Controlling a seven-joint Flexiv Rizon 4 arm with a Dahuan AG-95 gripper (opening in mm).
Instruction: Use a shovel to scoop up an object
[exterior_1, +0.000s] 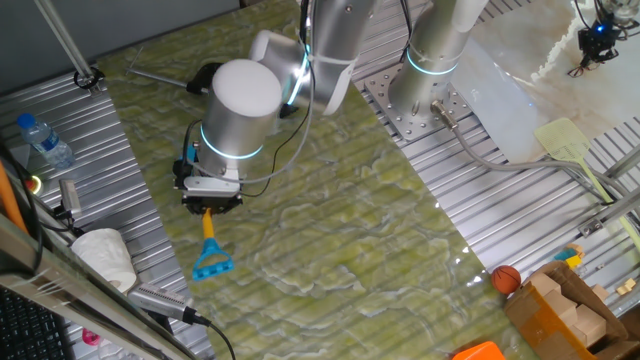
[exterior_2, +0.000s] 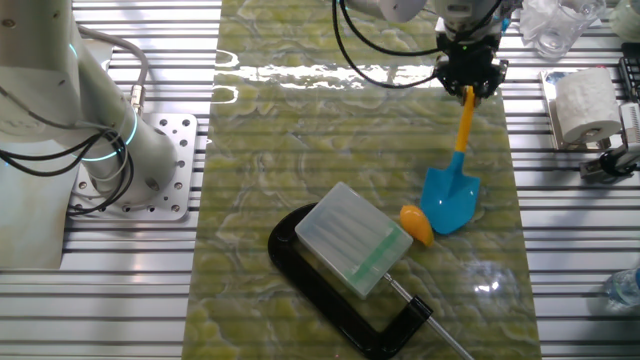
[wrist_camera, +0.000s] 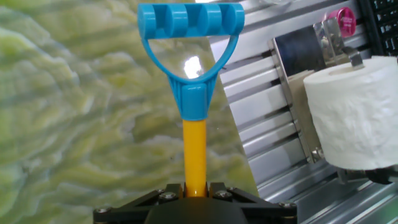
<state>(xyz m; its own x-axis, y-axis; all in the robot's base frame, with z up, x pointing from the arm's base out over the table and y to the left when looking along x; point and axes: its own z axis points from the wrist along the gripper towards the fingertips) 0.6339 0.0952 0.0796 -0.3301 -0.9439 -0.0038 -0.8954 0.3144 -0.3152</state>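
A big green and yellow mat (exterior_2: 300, 150) covers the middle of the metal table (exterior_2: 570, 260). The robot arm (exterior_1: 245, 105) leans over it, and a second arm base (exterior_2: 110, 150) stands bolted at the side.

On the mat lies a black clamp (exterior_2: 330, 290) with a clear plastic box (exterior_2: 352, 237) resting on top of it. The box sits right next to the object (exterior_2: 416, 224), on the side away from the shovel, so the little lump is boxed in between the two.

A roll of white paper (exterior_2: 585, 100) stands on the metal part, near the gripper. A water bottle (exterior_1: 45, 140) lies farther off at the table edge. A round orange ball (exterior_1: 506, 278) and some wooden blocks (exterior_1: 565, 305) sit in a far corner, well apart from the work.

The shovel (exterior_2: 455, 165) has its long yellow stick running from the gripper toward the clamp. Its blue blade points at the object and touches it. The blue handle loop sticks out the other side of the gripper, toward the paper roll, as the hand view shows.

The gripper (exterior_2: 468, 88) is pinching the yellow stick close to the handle end, fingers pressed on it.

The object is small, orange-yellow, and lies on the mat at the blade's edge.
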